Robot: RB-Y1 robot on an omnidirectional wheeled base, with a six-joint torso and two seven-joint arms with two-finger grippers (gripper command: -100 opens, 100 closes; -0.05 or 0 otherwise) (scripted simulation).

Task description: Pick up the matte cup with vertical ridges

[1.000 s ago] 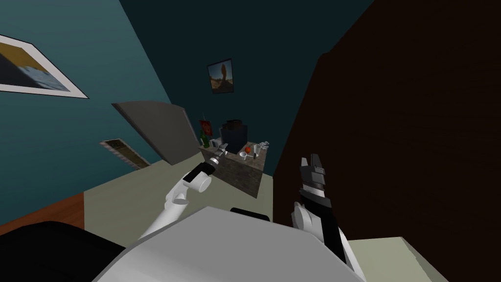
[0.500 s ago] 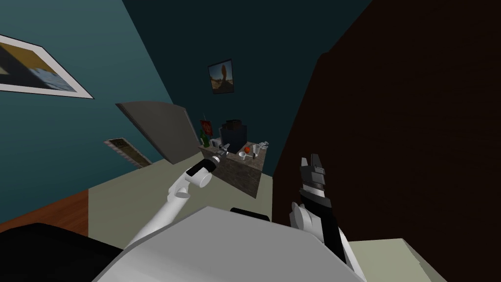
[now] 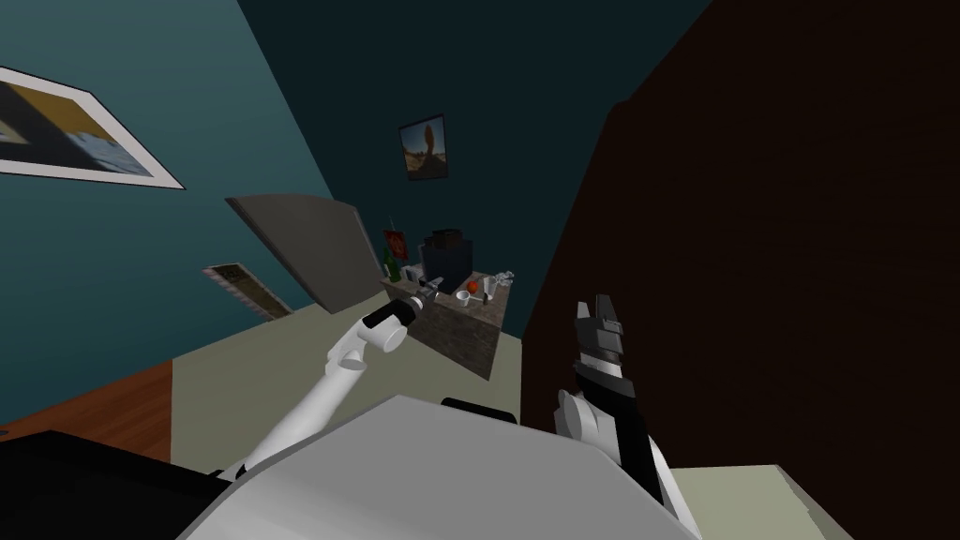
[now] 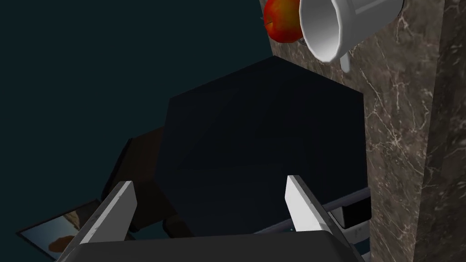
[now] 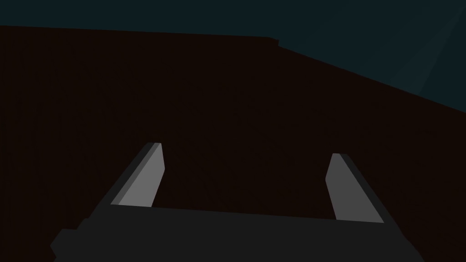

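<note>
A white cup with vertical ridges (image 4: pixel 346 22) stands on a brown marble-topped table (image 4: pixel 409 136), with a red apple (image 4: pixel 280 20) beside it. My left gripper (image 4: pixel 209 191) is open and holds nothing; it faces a black box (image 4: pixel 264 145) on that table, and the cup stands past the box, off to one side of the fingers. In the head view the left gripper (image 3: pixel 431 283) reaches over the table's near edge, short of the apple (image 3: pixel 473 285) and small white cups (image 3: pixel 463 298). My right gripper (image 3: pixel 597 305) is open in front of a dark brown surface.
On the table (image 3: pixel 464 328) also stand a green bottle (image 3: pixel 394 267), the black box (image 3: pixel 448 258) and glassware (image 3: pixel 504 277). A grey panel (image 3: pixel 300 244) leans left of the table. A tall dark brown surface (image 3: pixel 750 281) rises close on the right.
My left arm has stretched a little farther forward toward the table, elbow rising. The head view has shifted slightly. The right arm has not moved.
</note>
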